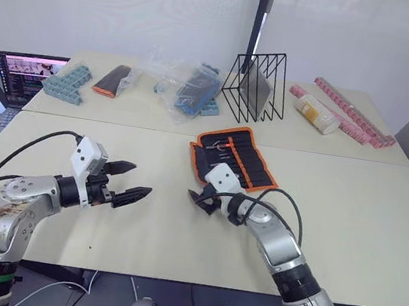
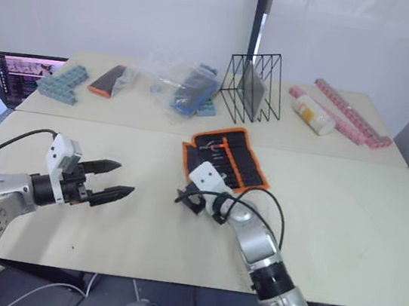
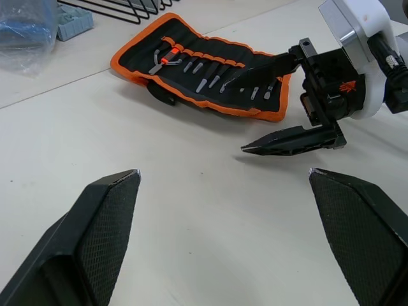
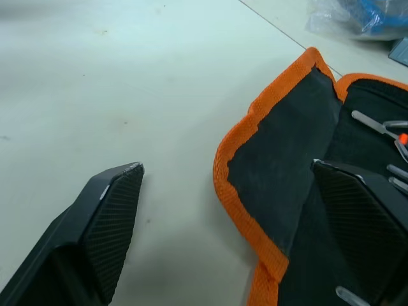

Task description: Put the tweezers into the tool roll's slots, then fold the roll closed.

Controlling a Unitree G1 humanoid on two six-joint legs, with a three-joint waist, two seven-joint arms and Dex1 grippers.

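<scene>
Right claw point(image 1: 202, 198): spread, holding nothing; it sits low at the roll's near edge, one finger over the black flap and the other over bare tabletop, straddling the orange edging, probably to catch the flap for folding.
Left claw point(image 1: 126, 181): spread and empty, hovering over bare tabletop well to the left of the roll, pointed toward it, seemingly waiting to help.
Roll point(image 3: 210, 80): lies open and flat on the tabletop point(image 1: 378, 215), near the middle, just beyond the right claw; its near flap is bare black fabric.
Slots point(image 3: 217, 71): a row across the inner face, with slim metal-tipped tools already tucked in side by side; one near the far end has an orange mark.
Tweezers point(image 3: 203, 76): appear seated in the slots; none lie loose on the tabletop nearby.
Stage: loading looks finished, folding not yet begun.
Risk: the flap is thin and lies flat, so a finger may slide over it instead of getting under.
</scene>
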